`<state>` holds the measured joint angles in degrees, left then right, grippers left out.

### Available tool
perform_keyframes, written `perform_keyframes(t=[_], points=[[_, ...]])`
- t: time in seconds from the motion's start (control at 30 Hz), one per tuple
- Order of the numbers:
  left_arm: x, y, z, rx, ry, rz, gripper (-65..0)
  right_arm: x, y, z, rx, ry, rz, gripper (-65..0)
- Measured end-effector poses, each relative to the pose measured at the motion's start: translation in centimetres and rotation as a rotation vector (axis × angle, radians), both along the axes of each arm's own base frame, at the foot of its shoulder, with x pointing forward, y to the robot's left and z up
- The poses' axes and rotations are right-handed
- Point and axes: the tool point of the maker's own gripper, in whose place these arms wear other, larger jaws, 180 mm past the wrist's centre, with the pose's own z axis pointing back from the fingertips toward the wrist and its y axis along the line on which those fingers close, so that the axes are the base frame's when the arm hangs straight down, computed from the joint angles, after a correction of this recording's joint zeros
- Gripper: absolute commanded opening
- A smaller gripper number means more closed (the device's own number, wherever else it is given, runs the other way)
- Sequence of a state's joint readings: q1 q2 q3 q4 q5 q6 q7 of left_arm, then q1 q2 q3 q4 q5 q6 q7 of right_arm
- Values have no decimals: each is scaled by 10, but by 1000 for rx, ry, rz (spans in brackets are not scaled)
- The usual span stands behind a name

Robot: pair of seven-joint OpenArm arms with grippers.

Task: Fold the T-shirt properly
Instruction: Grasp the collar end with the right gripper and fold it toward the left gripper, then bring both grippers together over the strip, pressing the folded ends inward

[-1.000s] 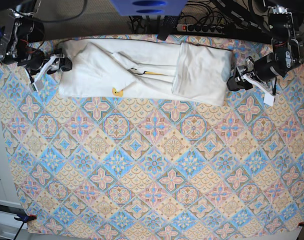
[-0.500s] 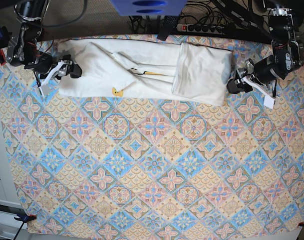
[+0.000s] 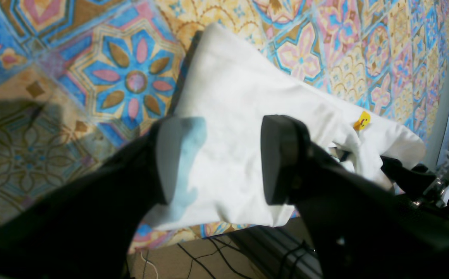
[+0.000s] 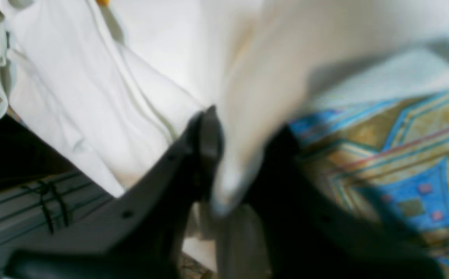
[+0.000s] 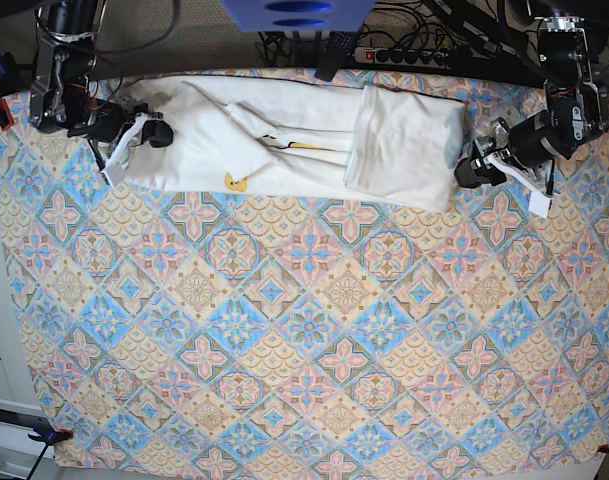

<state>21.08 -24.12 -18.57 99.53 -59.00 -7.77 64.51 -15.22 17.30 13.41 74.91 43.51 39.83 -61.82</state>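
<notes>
Base view: T-shirt (image 5: 284,140) lies sideways; right fingers (image 4: 209,139) pinch it, left fingers (image 3: 178,155) half open.

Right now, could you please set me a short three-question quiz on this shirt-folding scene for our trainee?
1. True or false: the right gripper is shut on an edge of the T-shirt.
2. The left gripper is: A) shut on cloth, B) open at the shirt's folded end, C) out of view.
3. Fill in: the shirt lies on a ____-patterned cloth.

Key: 1 true; 2 B; 3 tile.
</notes>
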Motion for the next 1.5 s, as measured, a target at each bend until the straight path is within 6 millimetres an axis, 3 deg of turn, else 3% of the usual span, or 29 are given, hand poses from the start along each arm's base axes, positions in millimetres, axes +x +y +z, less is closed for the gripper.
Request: perform_keyframes(t=[0.23,0.43,0.57,0.67,0.8,0.9,1.17,1.33,1.5], points=[[0,0,0,0,0,0,-328,4,-41,7,-50,-7,-112,-647],[1,0,1,1,-2,0,-328,59,-84,38,-158,-138,-144,-647],[0,-1,0,-2,0,1,-332,64,-99,37,-252,-108,-121,-647],[-1,-4,-1,-18,-2,14,-407,63,-102,37,-278,-98,-111,-647],[-4,-5,-8,-20,18,22,-551,75,-97,61,-339,-154,-43,-647],[-13,0,-27,11,68,53,-557,79,-79,76,-383,-203,63,-647],[-35,-20,-63,13,168,82,-565,61,19,91,-370,-300,407,-647],[-28,-53,-71,23,146,-2,-568,51,74,97,-291,-351,532,-648],[-22,-80,-82,86,88,-87,-640,41,112,96,-232,-367,599,-648]])
